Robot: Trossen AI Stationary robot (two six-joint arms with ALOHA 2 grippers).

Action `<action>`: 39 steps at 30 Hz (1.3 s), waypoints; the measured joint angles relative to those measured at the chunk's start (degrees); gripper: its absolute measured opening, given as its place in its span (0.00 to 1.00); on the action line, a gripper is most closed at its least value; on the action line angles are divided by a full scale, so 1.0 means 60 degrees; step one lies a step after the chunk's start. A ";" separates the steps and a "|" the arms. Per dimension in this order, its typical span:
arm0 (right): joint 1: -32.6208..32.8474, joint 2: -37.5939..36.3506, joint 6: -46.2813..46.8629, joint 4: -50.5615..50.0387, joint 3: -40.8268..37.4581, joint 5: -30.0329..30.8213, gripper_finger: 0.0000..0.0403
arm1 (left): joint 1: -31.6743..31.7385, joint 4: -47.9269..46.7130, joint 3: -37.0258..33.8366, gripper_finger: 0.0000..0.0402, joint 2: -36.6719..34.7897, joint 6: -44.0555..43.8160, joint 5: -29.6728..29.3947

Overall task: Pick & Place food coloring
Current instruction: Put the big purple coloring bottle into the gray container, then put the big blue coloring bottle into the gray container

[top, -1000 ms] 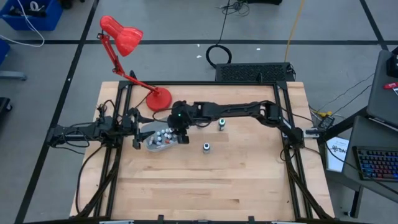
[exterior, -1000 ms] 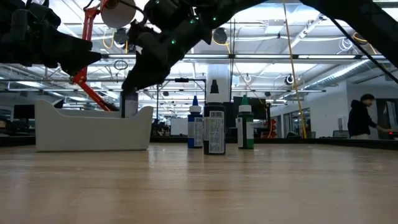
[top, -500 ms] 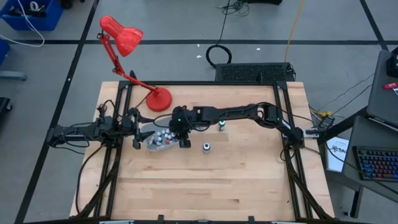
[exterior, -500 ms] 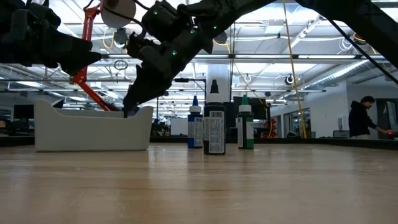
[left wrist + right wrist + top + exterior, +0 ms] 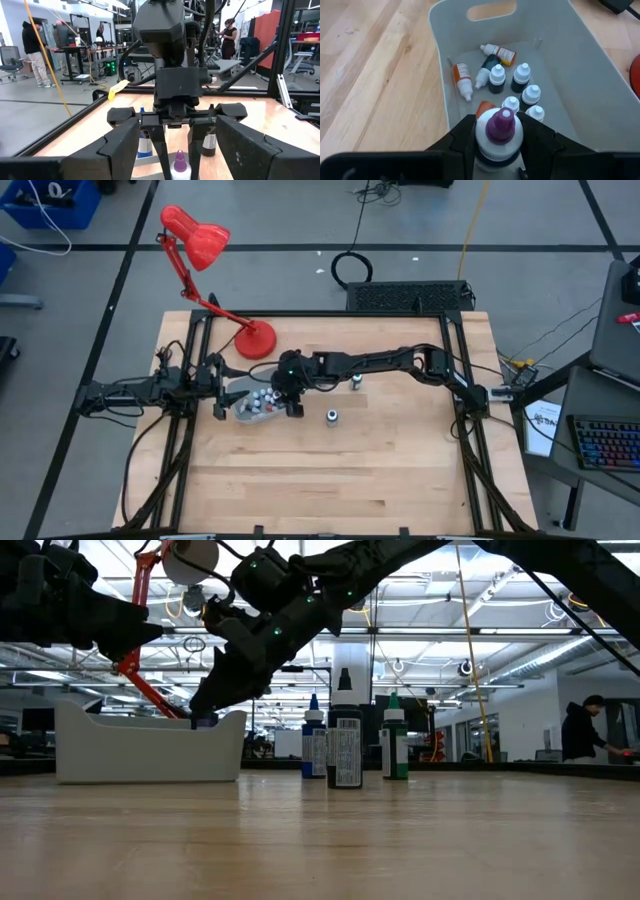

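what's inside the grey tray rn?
The tray holds upright white-capped bottles and three lying on their sides. The right gripper, shut on a purple-capped bottle, covers the tray's near end, so anything below it is hidden.

Bright, even light from ceiling strip lights (image 5: 420,632). The arms (image 5: 300,600) are dark silhouettes against it. Near bench (image 5: 320,850) slightly blurred.

Right tool (image 5: 495,145) has lowered its purple-capped bottle (image 5: 499,131) into the tray (image 5: 580,75); seemingly unreleased.
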 joint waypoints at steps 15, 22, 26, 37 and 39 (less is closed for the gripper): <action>0.0218 0.0050 0.0462 -0.0134 -0.0036 0.0048 0.46 | -0.0001 0.0000 0.0000 0.64 0.0000 -0.0003 0.0000; 0.0270 0.0073 0.0481 -0.0120 -0.0051 0.0029 0.45 | 0.0002 0.0004 0.0000 0.64 0.0000 0.0000 0.0000; 0.0270 0.0073 0.0481 -0.0096 -0.0051 0.0022 0.46 | 0.0001 0.0004 0.0000 0.64 0.0000 0.0000 0.0002; 0.0273 -0.0589 0.0253 -0.0212 -0.0040 0.0758 0.47 | 0.0000 0.0004 0.0000 0.64 0.0000 0.0000 0.0004; 0.0273 -0.0816 0.0243 -0.0412 -0.0036 0.0761 0.48 | 0.0001 0.0000 0.0000 0.64 0.0000 -0.0001 0.0004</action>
